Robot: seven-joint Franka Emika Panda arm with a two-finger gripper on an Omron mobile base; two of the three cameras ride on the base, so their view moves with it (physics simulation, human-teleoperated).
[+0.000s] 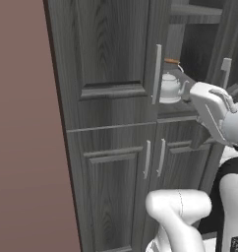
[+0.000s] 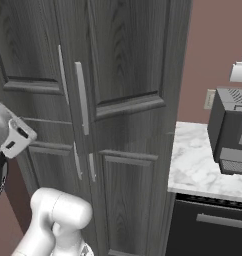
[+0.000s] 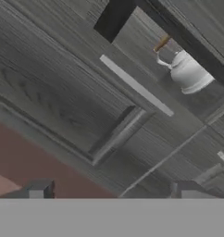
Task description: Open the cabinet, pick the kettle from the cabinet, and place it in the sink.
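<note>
In the left base view, the cabinet (image 1: pixel 111 74) stands tall at 12 o'clock, its left upper door shut with a long silver bar handle (image 1: pixel 157 74) down its right edge, and its right upper door swung open at 2 o'clock, carrying its own bar handle (image 1: pixel 225 66). Inside the opened half, the kettle (image 1: pixel 170 87) sits upright on a shelf just past the shut door's handle, spout toward 3 o'clock, with the brown bar of its wire handle above it. The white arm (image 1: pixel 217 115) reaches in from 4 o'clock, its wrist just beside the kettle's spout; the end effector itself is in view here. Below are 2 shorter doors with small handles (image 1: pixel 154 158). In the right base view, the open door (image 2: pixel 128 65) fills 12 o'clock, its front face seen broadly beside the shut one, with 2 long handles (image 2: pixel 81 97) close together at 10 o'clock. A white marble bench (image 2: pixel 203 165) lies at 4 o'clock, carrying a dark appliance (image 2: pixel 232 132) at 3 o'clock. In the hand view, rolled to a slant, the kettle (image 3: pixel 188 71) shows at 1 o'clock inside the dark opening, and the long handle (image 3: pixel 136 85) runs diagonally just beside it. The end effector (image 3: pixel 115 192) has its 2 fingertips (image 3: pixel 39 190) spread wide apart at 6 o'clock, holding nothing and well apart from the kettle.
</note>
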